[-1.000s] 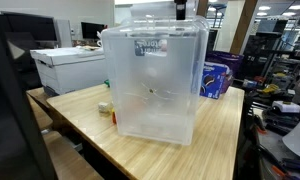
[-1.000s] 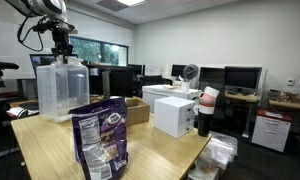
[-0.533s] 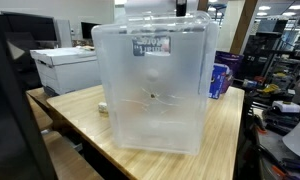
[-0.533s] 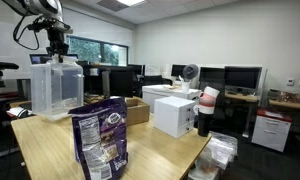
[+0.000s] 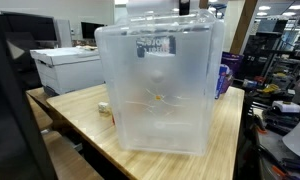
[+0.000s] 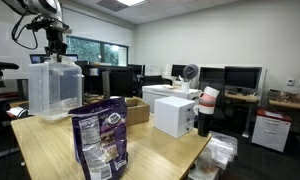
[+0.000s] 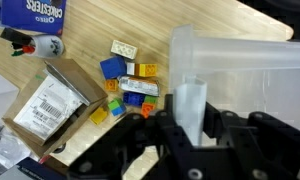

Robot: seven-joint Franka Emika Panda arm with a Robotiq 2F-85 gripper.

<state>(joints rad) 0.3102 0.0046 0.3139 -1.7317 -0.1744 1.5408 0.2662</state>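
While the gripper [image 7: 191,126] pinches the clear plastic bin [image 5: 155,90] by its rim (toy blocks [image 7: 112,68] scattered beneath), squeeze firmly and hold it level.

My gripper [image 7: 190,115] sits at the top of the bin [image 7: 240,70], clamped over its rim, and the bin hangs below it over the table [image 7: 90,60]. I cannot tell whether the bin's base touches the table. In the wrist view, blocks [image 7: 130,85] lie on the table just outside the bin's wall. A carton [image 7: 50,105] lies beside the blocks, on their far side from the bin. A marker [image 7: 35,46] lies beyond the carton, and a blue box lies past the marker. In an exterior view, a box [image 5: 65,68] stands behind the bin, off to its left.
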